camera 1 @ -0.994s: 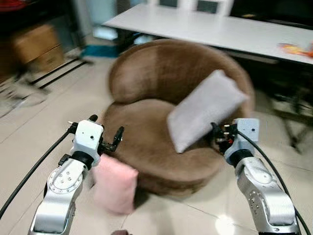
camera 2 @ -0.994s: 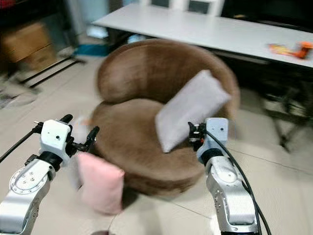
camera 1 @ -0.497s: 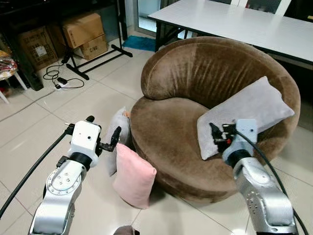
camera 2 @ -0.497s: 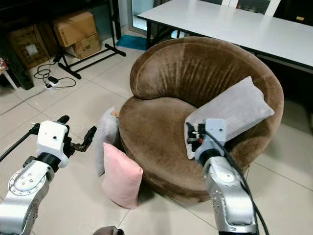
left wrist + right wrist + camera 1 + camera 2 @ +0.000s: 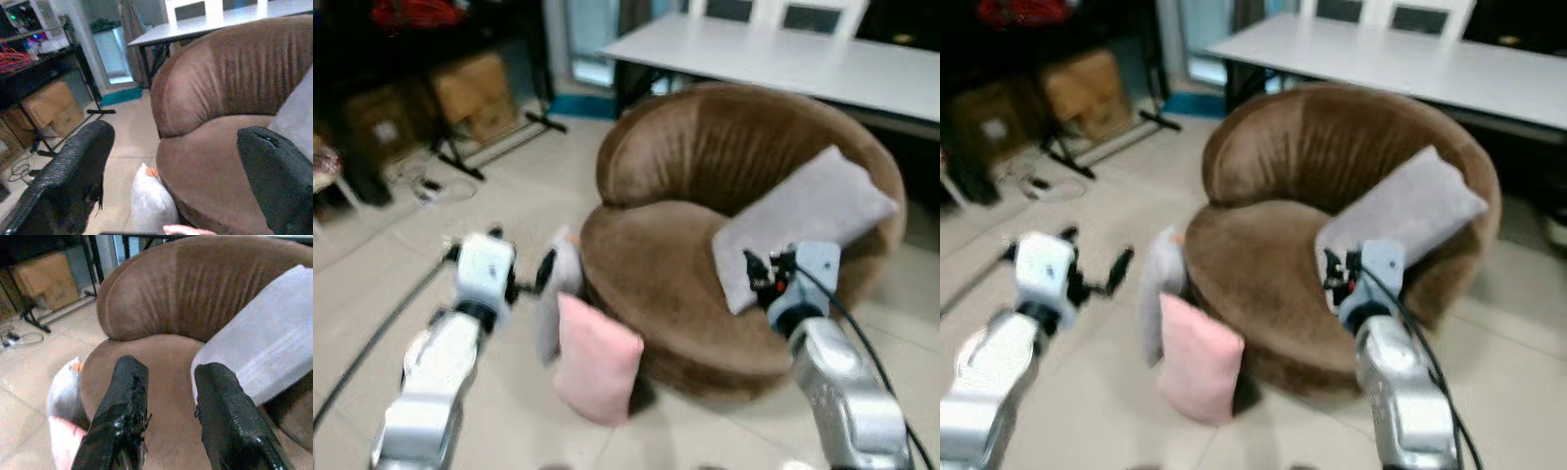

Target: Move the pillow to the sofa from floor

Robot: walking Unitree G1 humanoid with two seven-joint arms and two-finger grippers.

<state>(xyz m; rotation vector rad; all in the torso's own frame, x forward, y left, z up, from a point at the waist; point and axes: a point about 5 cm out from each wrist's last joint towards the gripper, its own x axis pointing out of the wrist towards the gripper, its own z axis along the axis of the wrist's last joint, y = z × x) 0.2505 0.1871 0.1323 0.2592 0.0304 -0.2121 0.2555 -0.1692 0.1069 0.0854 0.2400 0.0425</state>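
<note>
Two floor pillows are shown at seven o'clock of the sofa (image 5: 734, 186): pink pillow (image 5: 597, 360), grey pillow (image 5: 551, 304). Approach step is judged; left claw (image 5: 521, 276) released, right claw (image 5: 168, 421) released, empty; lowering onto one pillow is needed.

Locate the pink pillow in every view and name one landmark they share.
Left eye view: pink pillow stands on the floor against the sofa's front, lower middle.
Right eye view: pink pillow, same spot, beside the grey floor pillow.
Left wrist view: just its top edge at the picture's bottom.
Right wrist view: a pink corner near the grey floor pillow.
Shared landmark: the brown round sofa.
</note>
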